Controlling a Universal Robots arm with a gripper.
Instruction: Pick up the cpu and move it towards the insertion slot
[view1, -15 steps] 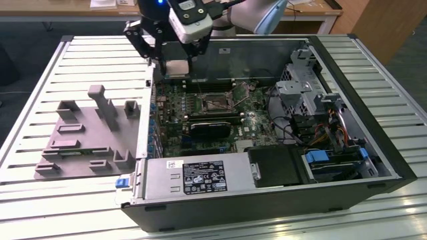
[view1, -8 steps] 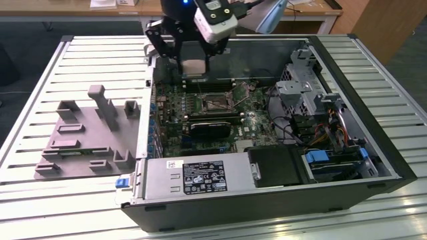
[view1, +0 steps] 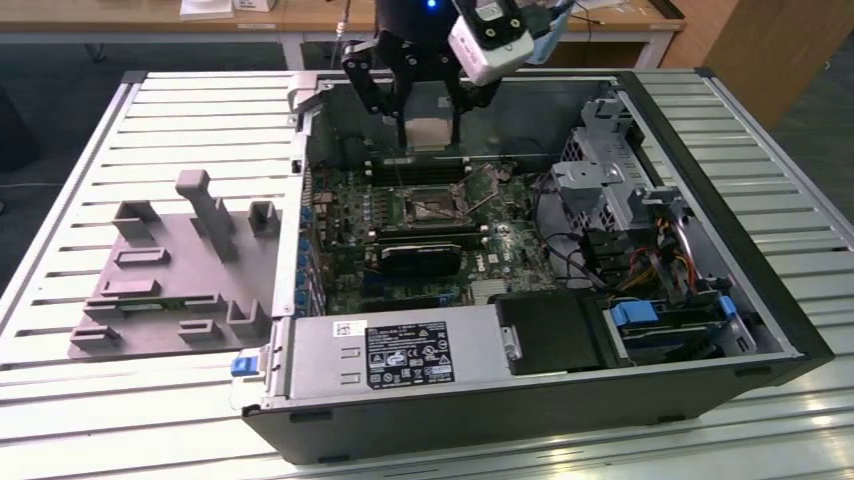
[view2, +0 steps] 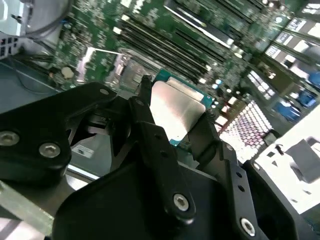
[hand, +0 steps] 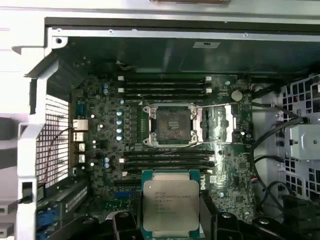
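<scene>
My gripper (view1: 430, 128) hangs over the open computer case, shut on the cpu (view1: 431, 138). The cpu is a flat square chip with a silvery top and a thin green rim. In both wrist views the black fingers (view2: 148, 116) press on two opposite edges of the cpu (view2: 176, 106) (hand: 171, 204). The insertion slot (view1: 430, 206) is a square socket with a metal frame and a dark centre on the green circuit board. It lies below the cpu and a little nearer the case front. The insertion slot (hand: 170, 125) stands uncovered, its retaining frame swung aside.
A grey plastic fixture (view1: 174, 270) sits on the slatted table at the exterior view's left. Inside the case are a black module (view1: 424, 258), a power supply (view1: 400, 355), a metal drive cage (view1: 611, 190) and cables (view1: 574, 255). Memory slots (hand: 165, 85) flank the socket.
</scene>
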